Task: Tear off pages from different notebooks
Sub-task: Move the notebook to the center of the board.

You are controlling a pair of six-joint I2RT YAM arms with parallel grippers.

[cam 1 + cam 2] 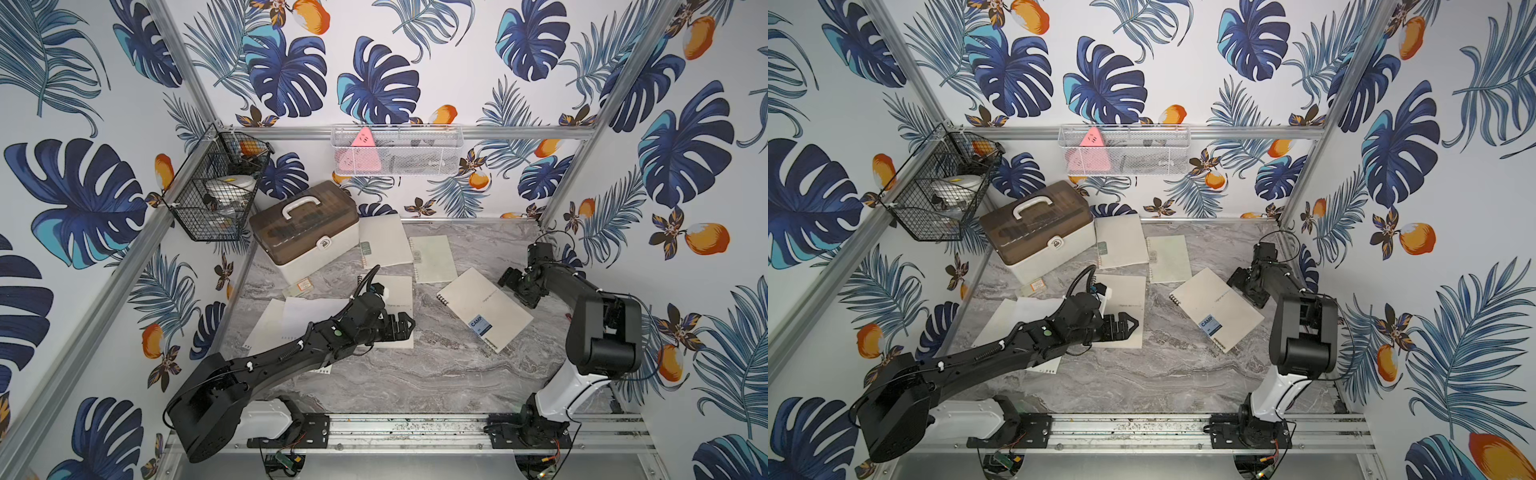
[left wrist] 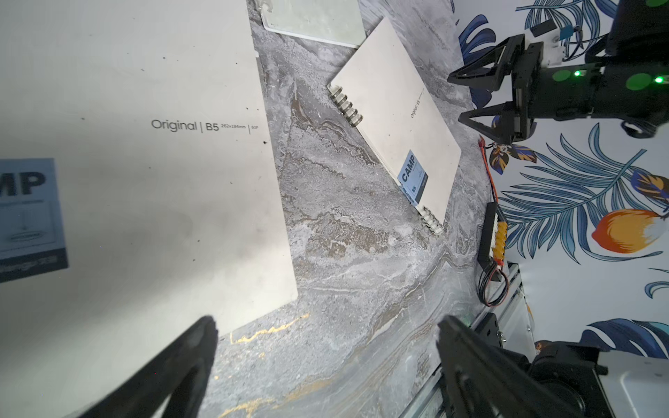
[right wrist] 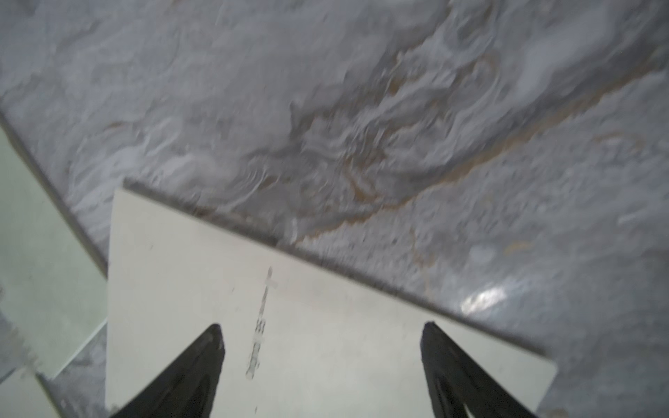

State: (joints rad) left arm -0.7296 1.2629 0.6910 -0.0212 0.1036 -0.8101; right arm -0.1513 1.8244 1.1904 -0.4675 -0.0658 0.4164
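Left fingers [image 1: 403, 325] and right fingers [image 1: 514, 286] are wide open, holding nothing, each over a closed big notebook [image 1: 492, 307] on the counter [image 1: 415, 374]. Next, I think: open one, pinch a single page.

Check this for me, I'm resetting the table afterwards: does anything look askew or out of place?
Yes. Loose pages lie overlapping and unsquared on the left side of the table, and the right-hand CAMP notebook sits diagonal to its edges. Nothing looks spilled.
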